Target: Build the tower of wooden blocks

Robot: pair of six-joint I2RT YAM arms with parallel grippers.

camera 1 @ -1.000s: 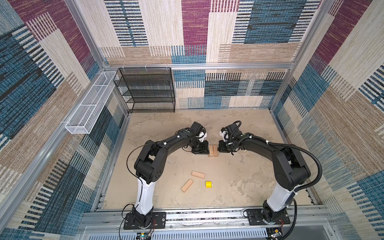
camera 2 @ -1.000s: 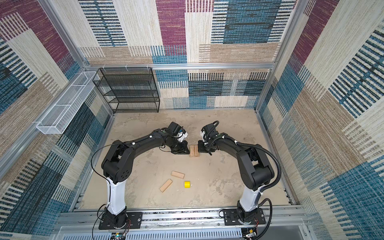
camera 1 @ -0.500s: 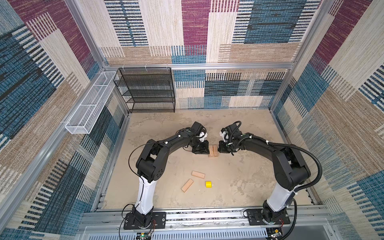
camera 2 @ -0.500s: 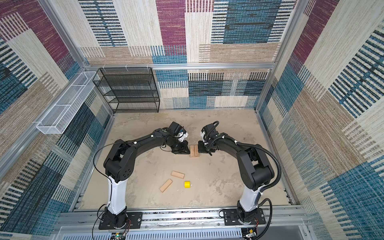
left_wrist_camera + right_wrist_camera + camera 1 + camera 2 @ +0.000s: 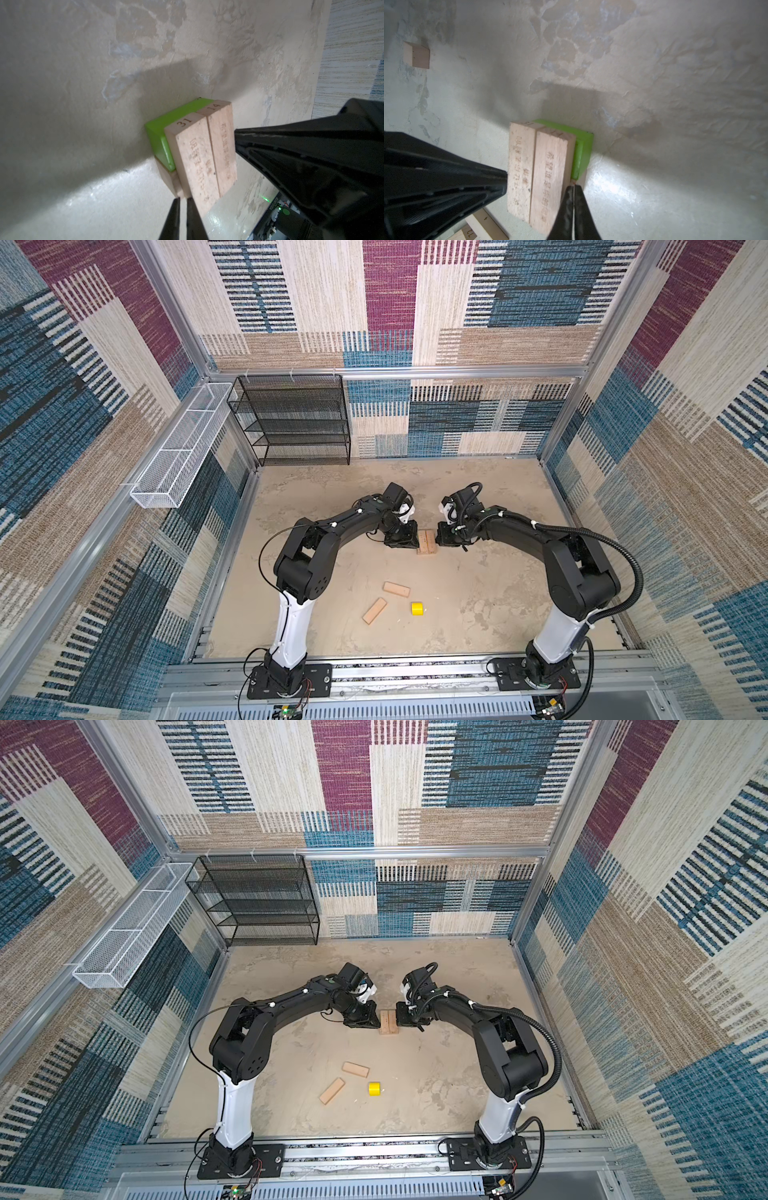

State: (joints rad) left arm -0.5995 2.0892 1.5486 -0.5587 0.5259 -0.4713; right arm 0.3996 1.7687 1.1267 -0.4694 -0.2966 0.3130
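Left wrist view: nearest, the left gripper (image 5: 182, 202), its tips almost together on nothing, sits right at the low tan layer of the tower (image 5: 204, 153). On top, plank 31 (image 5: 195, 162) and plank 14 (image 5: 223, 149) lie side by side over the green brick (image 5: 158, 128). Their engraved characters are too blurred to read. The right gripper (image 5: 573, 188), pinched together and empty, meets the opposite side. Farther off, toward the arm bases, lie loose planks (image 5: 396, 588), one marked "12", and a yellow piece (image 5: 417, 608).
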